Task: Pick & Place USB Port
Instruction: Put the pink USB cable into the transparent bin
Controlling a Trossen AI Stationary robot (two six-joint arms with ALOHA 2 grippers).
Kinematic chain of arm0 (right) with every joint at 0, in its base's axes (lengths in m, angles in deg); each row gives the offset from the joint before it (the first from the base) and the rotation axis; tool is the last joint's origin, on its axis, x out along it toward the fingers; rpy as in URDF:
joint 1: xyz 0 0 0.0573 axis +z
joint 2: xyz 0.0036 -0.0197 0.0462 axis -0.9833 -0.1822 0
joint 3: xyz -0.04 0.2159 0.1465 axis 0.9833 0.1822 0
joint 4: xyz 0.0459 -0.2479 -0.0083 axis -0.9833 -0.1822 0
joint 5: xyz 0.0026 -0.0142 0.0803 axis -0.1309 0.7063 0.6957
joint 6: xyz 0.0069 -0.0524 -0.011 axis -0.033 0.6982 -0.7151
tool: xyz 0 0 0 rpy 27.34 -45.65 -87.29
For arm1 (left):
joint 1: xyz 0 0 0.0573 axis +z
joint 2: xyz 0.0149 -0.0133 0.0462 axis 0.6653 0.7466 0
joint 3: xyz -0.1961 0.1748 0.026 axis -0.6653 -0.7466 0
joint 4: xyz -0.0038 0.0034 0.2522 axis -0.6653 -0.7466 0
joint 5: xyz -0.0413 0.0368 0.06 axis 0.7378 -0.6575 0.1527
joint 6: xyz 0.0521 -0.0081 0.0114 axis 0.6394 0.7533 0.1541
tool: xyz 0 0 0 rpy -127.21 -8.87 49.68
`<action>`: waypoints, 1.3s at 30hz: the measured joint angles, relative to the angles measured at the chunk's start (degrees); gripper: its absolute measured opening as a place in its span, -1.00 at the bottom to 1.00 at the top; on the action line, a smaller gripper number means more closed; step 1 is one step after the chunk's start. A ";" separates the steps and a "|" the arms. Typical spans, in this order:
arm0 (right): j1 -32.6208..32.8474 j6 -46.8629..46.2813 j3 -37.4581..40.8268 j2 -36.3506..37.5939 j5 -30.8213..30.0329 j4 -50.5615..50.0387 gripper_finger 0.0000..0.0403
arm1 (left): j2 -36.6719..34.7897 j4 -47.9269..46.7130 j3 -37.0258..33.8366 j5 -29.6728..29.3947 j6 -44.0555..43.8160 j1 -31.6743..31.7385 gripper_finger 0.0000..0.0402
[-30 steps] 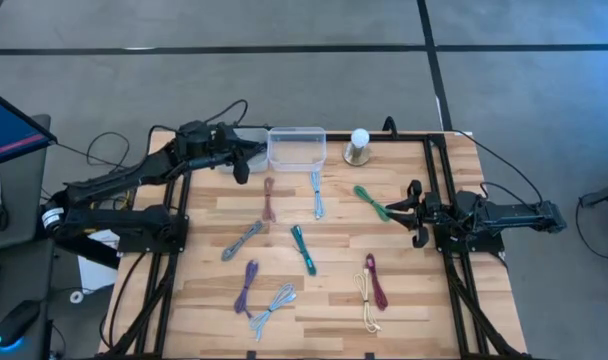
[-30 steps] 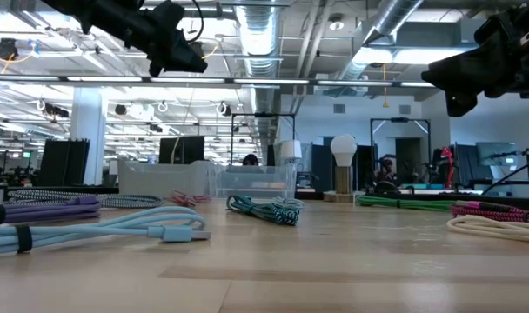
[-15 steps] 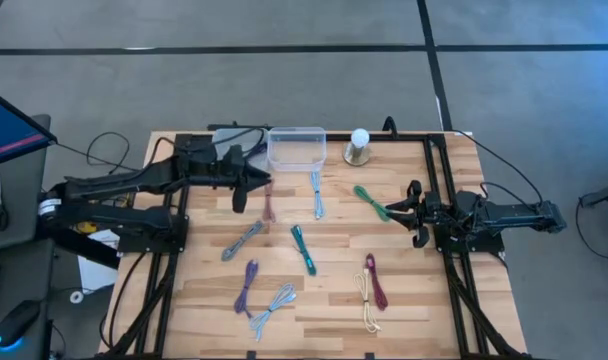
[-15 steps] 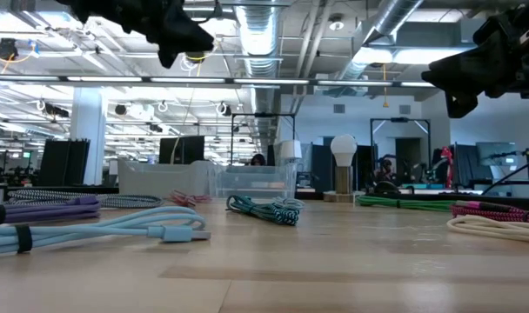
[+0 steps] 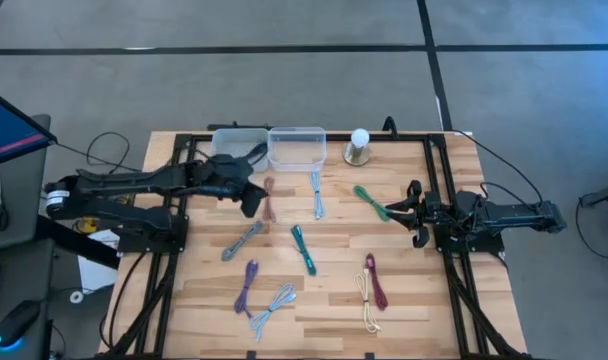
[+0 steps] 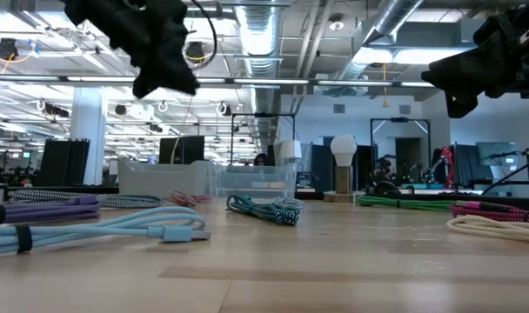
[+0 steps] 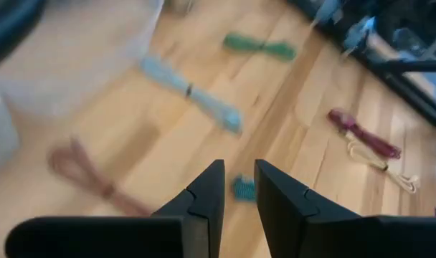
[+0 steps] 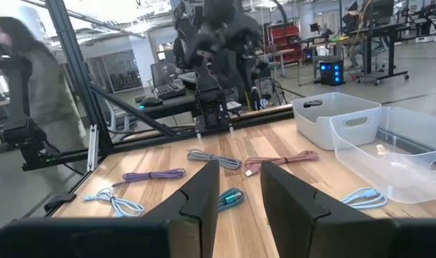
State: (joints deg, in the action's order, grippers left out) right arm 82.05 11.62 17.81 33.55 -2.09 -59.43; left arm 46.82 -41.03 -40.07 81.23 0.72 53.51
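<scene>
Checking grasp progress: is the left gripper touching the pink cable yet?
Apart. The low view shows the left gripper high above the table; the pink cable lies flat.

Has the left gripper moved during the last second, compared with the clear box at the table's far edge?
Yes. The left gripper was beside the clear box; it has come toward the table's middle, over the brown cable.

A white bulb lamp (image 5: 359,146) stands at the table's (image 5: 424,300) far edge.
</scene>
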 joint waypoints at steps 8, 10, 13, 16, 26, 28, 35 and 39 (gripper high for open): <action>0.00 0.00 -0.01 0.00 0.00 0.00 -0.52 | 6.25 -1.66 0.00 1.85 -7.41 1.13 -0.62; 0.00 0.00 0.01 0.00 0.00 -0.02 -0.52 | 7.69 -1.43 0.00 2.97 -7.43 1.16 -0.62; 0.00 0.00 -0.02 0.01 0.00 -0.02 -0.52 | 9.47 -1.41 0.00 3.26 -7.41 1.10 -0.62; 0.00 0.00 -0.02 -0.01 0.00 -0.04 -0.52 | 11.29 -1.76 0.00 3.26 -7.35 1.12 -0.60; 0.00 0.00 0.01 0.02 0.00 -0.09 -0.52 | 14.49 -2.95 0.00 2.93 -7.22 1.23 -0.23; 0.00 0.00 -0.02 0.00 0.04 -0.11 -0.52 | 14.49 -5.04 0.00 2.93 -7.22 1.64 -0.16; 0.00 0.02 0.00 0.02 0.15 -0.13 -0.52 | 15.10 -8.95 0.02 2.76 -7.21 4.28 -0.11; 0.00 0.00 0.01 -0.19 0.15 -0.15 -0.52 | 17.93 -8.64 0.03 2.36 -6.91 4.48 -0.16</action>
State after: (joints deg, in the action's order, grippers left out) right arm 82.05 11.62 17.82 33.36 -1.94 -59.58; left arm 64.74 -49.68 -40.05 83.59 -6.18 57.99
